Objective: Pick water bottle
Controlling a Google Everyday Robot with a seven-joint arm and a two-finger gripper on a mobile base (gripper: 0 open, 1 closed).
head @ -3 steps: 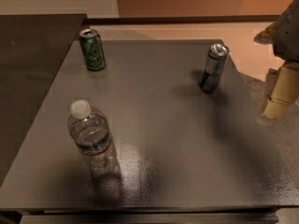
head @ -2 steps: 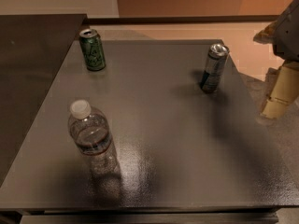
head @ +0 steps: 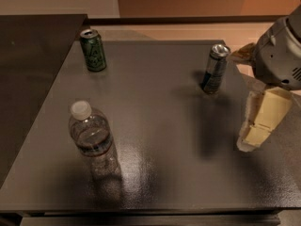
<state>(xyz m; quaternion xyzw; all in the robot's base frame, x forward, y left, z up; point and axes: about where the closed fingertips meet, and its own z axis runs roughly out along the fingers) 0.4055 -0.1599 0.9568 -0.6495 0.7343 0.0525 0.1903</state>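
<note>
The water bottle (head: 91, 138) is clear ribbed plastic with a white cap and stands upright at the near left of the dark table (head: 155, 126). My gripper (head: 241, 98) hangs over the table's right side, far to the right of the bottle and apart from it. Its two cream fingers stand apart, one long finger (head: 261, 121) pointing down-left and the other only partly showing near the slim can. It is open and holds nothing.
A green can (head: 93, 50) stands at the far left of the table. A slim silver-and-dark can (head: 215, 68) stands at the far right, just left of the gripper. A dark counter (head: 28, 69) adjoins the table's left edge.
The gripper has moved further into view, leftward and toward the near edge over the table's right side. The bottle and both cans have not moved.
</note>
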